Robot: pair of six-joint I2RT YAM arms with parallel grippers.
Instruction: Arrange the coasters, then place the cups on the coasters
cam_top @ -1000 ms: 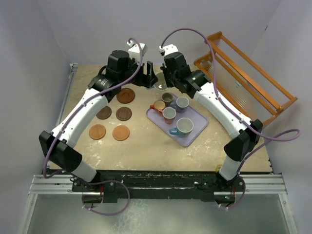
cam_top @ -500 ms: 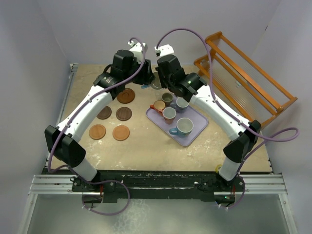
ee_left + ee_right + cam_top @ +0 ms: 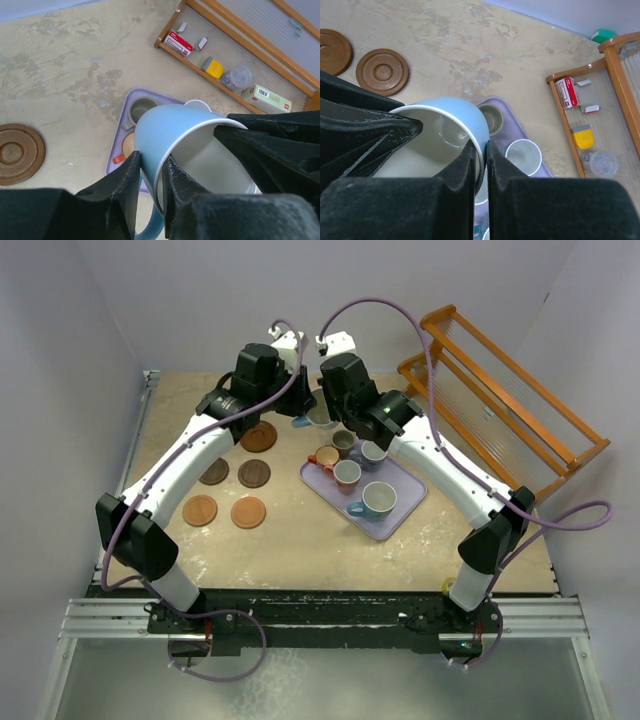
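Observation:
A light blue cup hangs tilted above the back middle of the table, between both grippers. My left gripper is shut on its wall by the handle, one finger outside and one inside. My right gripper is shut on the opposite rim of the same cup. Several brown coasters lie flat on the left half of the table. On the lavender tray stand an olive cup, a grey-blue one, a small orange one, a pinkish-red one and another light blue cup.
An orange wooden rack leans at the back right, holding small boxes and a jar. Grey walls close in the table at the back and sides. Purple cables arch over both arms.
The left gripper has closed onto the light blue cup's wall, which the right gripper was holding. The right wrist has shifted slightly left.

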